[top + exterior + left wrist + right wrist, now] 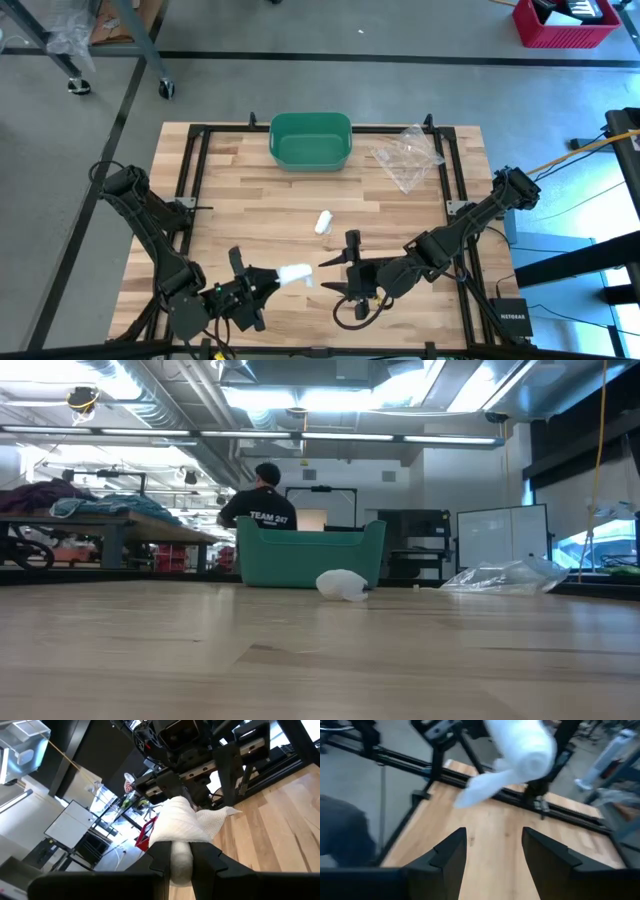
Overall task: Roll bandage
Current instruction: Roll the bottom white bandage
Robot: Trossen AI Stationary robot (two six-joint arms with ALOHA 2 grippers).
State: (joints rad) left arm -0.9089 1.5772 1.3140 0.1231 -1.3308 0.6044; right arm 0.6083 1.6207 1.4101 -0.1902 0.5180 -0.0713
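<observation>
My left gripper (265,283) is raised above the table's near edge, shut on a white bandage roll (295,274), which also shows in the left wrist view (177,825). A loose tail (220,815) comes off the roll. My right gripper (332,277) faces it from the right with its fingers open (492,845) and nothing between them. It stands just short of the roll (525,745). A second white roll (322,222) lies on its side in the middle of the table and shows in the low view (342,584). My left gripper pinches the bandage roll by its near end (179,851) between its two fingers. The fingers lie level and point toward the table's right. The roll sticks out beyond the fingertips, lifted clear of the table. Its tail (480,787) hangs slack from the far end.
A green bin (310,140) stands at the table's far edge, with a crumpled clear plastic bag (408,155) to its right. In the low view a person in a dark shirt (262,505) is beyond the table. The second white roll lies between the bin and the grippers.
</observation>
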